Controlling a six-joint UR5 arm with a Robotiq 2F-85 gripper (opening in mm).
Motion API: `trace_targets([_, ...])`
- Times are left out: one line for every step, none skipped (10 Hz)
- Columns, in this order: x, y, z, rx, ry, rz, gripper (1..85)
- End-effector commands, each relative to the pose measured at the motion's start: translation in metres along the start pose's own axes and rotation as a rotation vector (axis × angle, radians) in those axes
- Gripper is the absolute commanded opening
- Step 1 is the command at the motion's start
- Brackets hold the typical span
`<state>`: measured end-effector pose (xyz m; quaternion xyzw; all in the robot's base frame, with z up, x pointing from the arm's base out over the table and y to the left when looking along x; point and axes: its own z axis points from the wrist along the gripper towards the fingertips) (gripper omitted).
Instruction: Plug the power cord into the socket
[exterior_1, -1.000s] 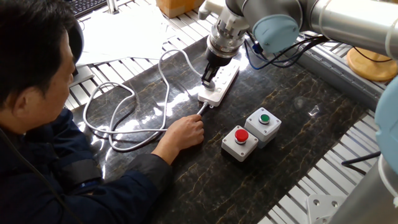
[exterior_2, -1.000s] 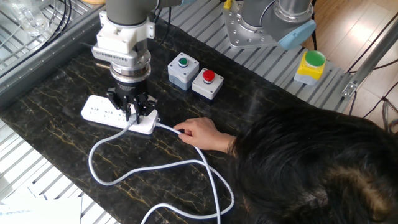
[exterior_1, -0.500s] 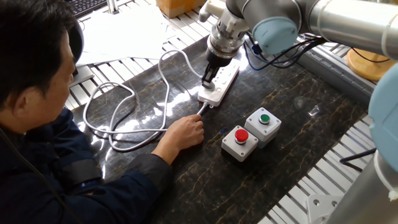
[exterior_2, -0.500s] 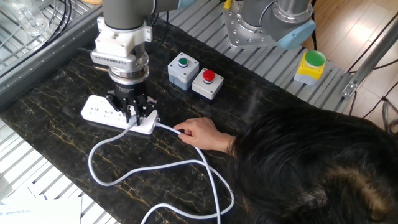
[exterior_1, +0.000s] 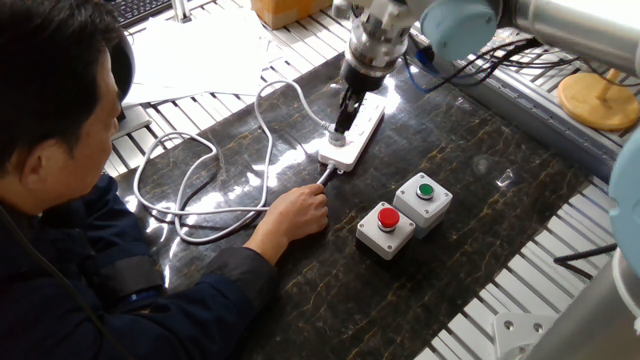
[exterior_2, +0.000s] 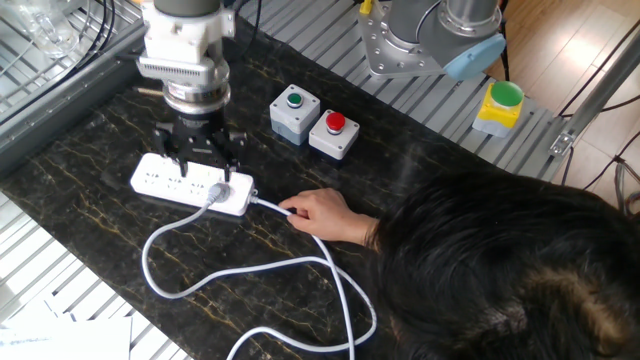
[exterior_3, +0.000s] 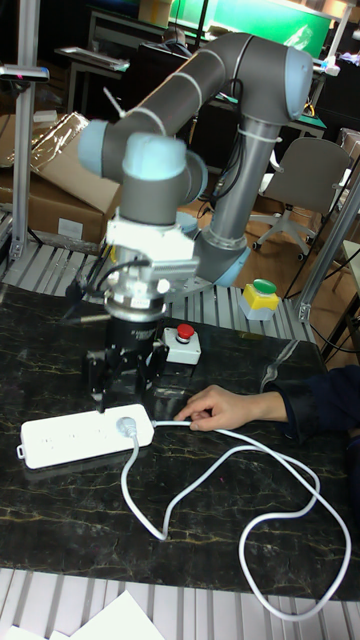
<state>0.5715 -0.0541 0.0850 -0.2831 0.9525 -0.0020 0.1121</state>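
Observation:
The white power strip (exterior_2: 165, 183) (exterior_1: 362, 128) (exterior_3: 60, 441) lies on the dark marbled table. The power cord's white plug (exterior_2: 215, 190) (exterior_3: 125, 427) (exterior_1: 333, 138) sits in the socket at the strip's end nearest the person. The grey-white cord (exterior_2: 240, 280) (exterior_1: 200, 165) (exterior_3: 210, 500) runs from the plug in loose loops. My gripper (exterior_2: 203, 150) (exterior_3: 125, 385) (exterior_1: 343, 113) hangs just above the plug, open, with its fingers spread and nothing between them.
A person's hand (exterior_2: 315, 212) (exterior_1: 300, 210) (exterior_3: 215, 405) rests on the table by the strip's end, at its own cable. Two grey button boxes, green (exterior_2: 293, 105) (exterior_1: 424, 195) and red (exterior_2: 334, 128) (exterior_1: 386, 225), stand nearby. A yellow and green button (exterior_2: 503, 100) sits on the slatted frame.
The gripper has let go of the plug, opened and risen a little. The plug stays in the strip. The hand has not moved.

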Motion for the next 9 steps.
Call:
trace_targets([-0.012,0.012,-0.032,-0.007,0.026,0.111,15.3])
trace_targets([-0.029,0.027,-0.042,-0.037,0.004,0.202,1.7])
trace_targets([-0.046,0.036,-0.052,-0.045,-0.017,0.255,1.7])
trace_targets([-0.064,0.048,-0.059,-0.064,-0.039,0.313,1.7])
trace_targets([-0.078,0.055,-0.063,-0.059,-0.047,0.354,1.7])
trace_targets([-0.088,0.057,-0.066,-0.042,-0.047,0.383,1.7])
trace_targets([-0.098,0.058,-0.066,-0.023,-0.052,0.390,1.7])
trace_targets([-0.103,0.060,-0.066,-0.024,-0.059,0.390,1.7])
trace_targets([-0.106,0.060,-0.065,-0.024,-0.061,0.384,1.7])
